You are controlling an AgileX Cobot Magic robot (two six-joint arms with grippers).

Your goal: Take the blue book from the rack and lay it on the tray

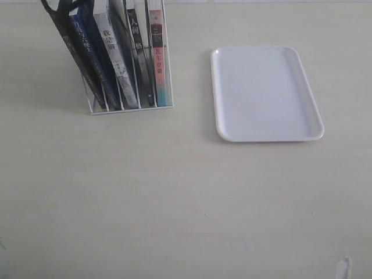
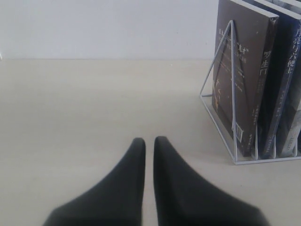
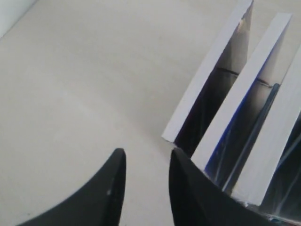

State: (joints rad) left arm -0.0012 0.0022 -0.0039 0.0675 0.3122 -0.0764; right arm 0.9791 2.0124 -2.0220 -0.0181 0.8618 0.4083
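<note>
The white wire rack (image 1: 131, 107) stands at the back left, holding several books that lean to the left. The blue book (image 1: 87, 43), with its dark blue spine, is second from the left, beside the black-spined book (image 1: 68, 40). The white tray (image 1: 266, 93) lies bare to the right. From above, my right gripper (image 3: 146, 159) is open over the books' top edges. It holds nothing, and one finger is near the corner of the outermost book; the blue book's cover (image 3: 225, 137) shows just behind. My left gripper (image 2: 149, 141) is shut and empty, low over the table, left of the rack (image 2: 233, 89).
A pink-and-teal-spined book (image 1: 158, 52) fills the rack's rightmost slot. Beige tabletop (image 1: 186, 197) spreads in front of the rack and tray. Dark gripper parts (image 1: 58, 6) show at the top edge above the rack.
</note>
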